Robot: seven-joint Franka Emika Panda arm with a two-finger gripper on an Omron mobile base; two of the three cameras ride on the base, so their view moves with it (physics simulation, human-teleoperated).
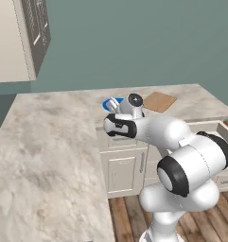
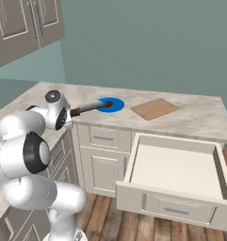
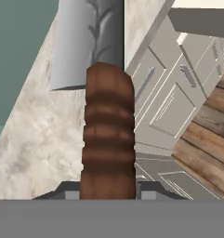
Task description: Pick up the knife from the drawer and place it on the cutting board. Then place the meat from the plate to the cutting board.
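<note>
My gripper is shut on the dark brown handle of the knife. Its pale blade points away from the hand over the counter edge. From the right base view the gripper holds the knife level, with the blade tip overlapping the blue plate. A small dark lump, the meat, lies on that plate. To the plate's right the cutting board lies bare. The drawer is pulled open below it and its pale inside holds nothing. In the left base view the plate shows behind the hand, and the board is to its right.
Marble counter runs in an L around the corner. Cabinet fronts with small drawers stand under the plate. Wall cabinets hang at upper left. The open drawer juts out over the wooden floor.
</note>
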